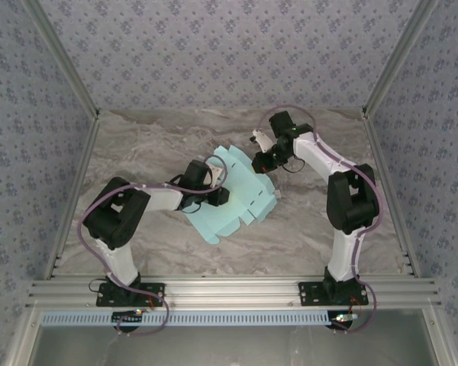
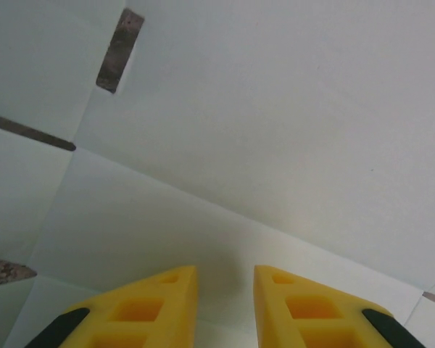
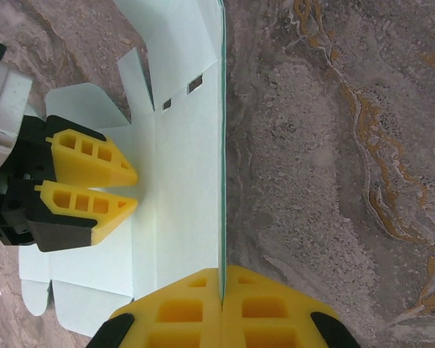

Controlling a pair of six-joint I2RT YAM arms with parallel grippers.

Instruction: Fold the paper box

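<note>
Your right gripper [image 3: 222,274] clamps the likely flimsy paper box [image 3: 188,217] edge, left gripper [image 3: 136,191] slightly apart; pinch lightly beside creases.

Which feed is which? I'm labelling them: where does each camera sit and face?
Top external: above and behind the arm bases, looking down on the table; both arms, the left gripper and right gripper at the paper box.
Left wrist: on the left arm, facing the paper box close up; its own yellow fingers below.
Right wrist: on the right arm, looking along the paper box edge it clamps; own fingers below.
Shared: top and right wrist both show the left gripper.
</note>
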